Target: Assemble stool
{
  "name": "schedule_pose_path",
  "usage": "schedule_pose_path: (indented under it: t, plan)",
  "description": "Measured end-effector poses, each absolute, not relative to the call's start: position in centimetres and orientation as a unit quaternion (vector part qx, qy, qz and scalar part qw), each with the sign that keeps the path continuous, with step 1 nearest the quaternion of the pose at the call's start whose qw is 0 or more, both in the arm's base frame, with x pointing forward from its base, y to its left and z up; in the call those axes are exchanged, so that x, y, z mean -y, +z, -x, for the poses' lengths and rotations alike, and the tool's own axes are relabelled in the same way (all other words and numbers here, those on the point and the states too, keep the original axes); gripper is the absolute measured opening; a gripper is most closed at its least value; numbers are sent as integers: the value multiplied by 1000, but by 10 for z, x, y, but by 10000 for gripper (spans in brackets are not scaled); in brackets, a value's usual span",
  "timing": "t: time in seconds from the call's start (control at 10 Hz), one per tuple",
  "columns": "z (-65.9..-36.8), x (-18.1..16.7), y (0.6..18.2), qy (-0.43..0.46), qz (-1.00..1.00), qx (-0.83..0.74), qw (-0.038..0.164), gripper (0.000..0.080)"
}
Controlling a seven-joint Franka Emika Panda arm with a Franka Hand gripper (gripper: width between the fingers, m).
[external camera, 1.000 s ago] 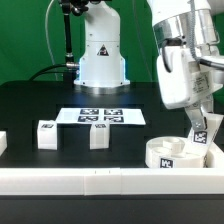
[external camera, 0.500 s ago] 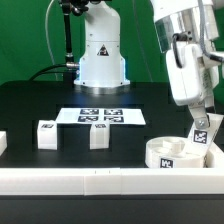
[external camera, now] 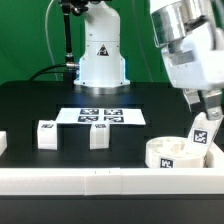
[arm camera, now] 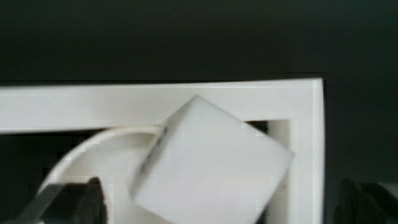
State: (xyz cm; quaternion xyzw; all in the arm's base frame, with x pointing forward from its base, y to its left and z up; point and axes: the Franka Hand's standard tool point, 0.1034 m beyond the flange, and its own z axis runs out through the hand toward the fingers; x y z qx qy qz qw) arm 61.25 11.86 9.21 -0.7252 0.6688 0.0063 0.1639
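Stool parts you can count: one round seat (external camera: 172,153), three tagged legs, and a white block (external camera: 3,143) cut off at the exterior view's left edge, too hidden to identify. The first leg (external camera: 46,134) and second leg (external camera: 98,135) stand upright and apart on the black table (external camera: 30,105), in front of the marker board (external camera: 100,117). The third leg (external camera: 201,133) leans tilted at the seat's rim. Your arm (external camera: 185,45) reaches down from above, with the claw (external camera: 203,104) just over that leg. In the wrist view its fingers (arm camera: 63,197) sit apart on either side, not clamped. The seat is white, thick-rimmed, tagged on its wall, and lies just behind the white rail (external camera: 100,182).
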Motion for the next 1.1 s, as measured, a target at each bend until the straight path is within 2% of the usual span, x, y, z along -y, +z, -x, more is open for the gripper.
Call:
schedule_pose_path:
  t: [0.3,0.8,0.9,1.1]
  plan:
    - [-620,-110,105,-37,847,-507,158,649]
    - [-616,-105,103,-54,866,-473,153,649]
    - [-615,-104,102,-62,892,-424,143,649]
    - [-616,-74,100,-68,921,-359,135,649]
